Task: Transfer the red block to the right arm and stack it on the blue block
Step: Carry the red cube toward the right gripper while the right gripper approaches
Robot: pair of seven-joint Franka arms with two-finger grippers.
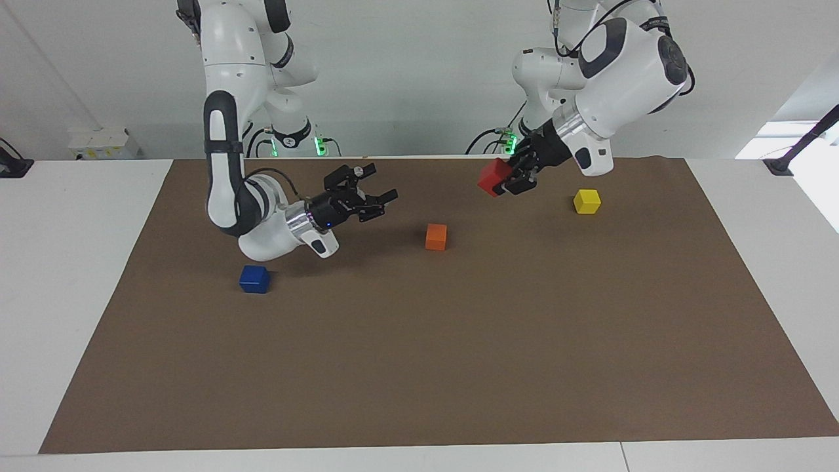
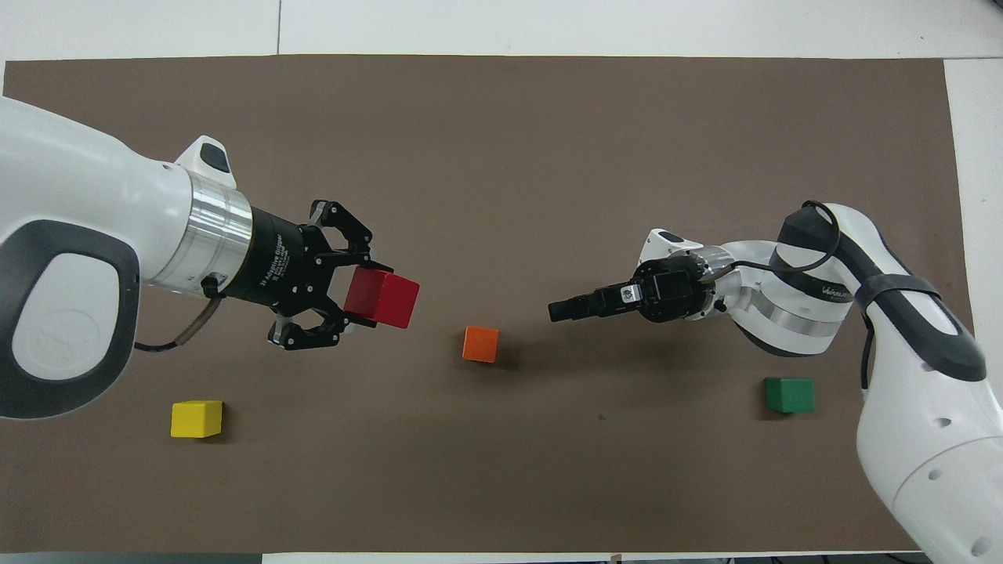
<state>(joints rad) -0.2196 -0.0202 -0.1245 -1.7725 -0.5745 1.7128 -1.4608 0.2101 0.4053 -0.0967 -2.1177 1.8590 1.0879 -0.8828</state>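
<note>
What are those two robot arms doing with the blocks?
The left arm's pincer is shut on the red block and holds it up in the air, over the brown mat. The right arm's pincer is open and points toward it, ready to take it. The blue block waits on the mat at the right arm's end, with nothing on it yet.

a white table (image 1: 65,275) carries a wide brown mat (image 1: 419,367) that covers most of its top, leaving pale margins along the edges. a plain white wall (image 1: 406,72) rises at the robots' end, with a pale box with yellow labels (image 1: 105,143) low against it toward the right arm's end. bright daylight spills over a window ledge (image 1: 796,141) toward the left arm's end.
</note>
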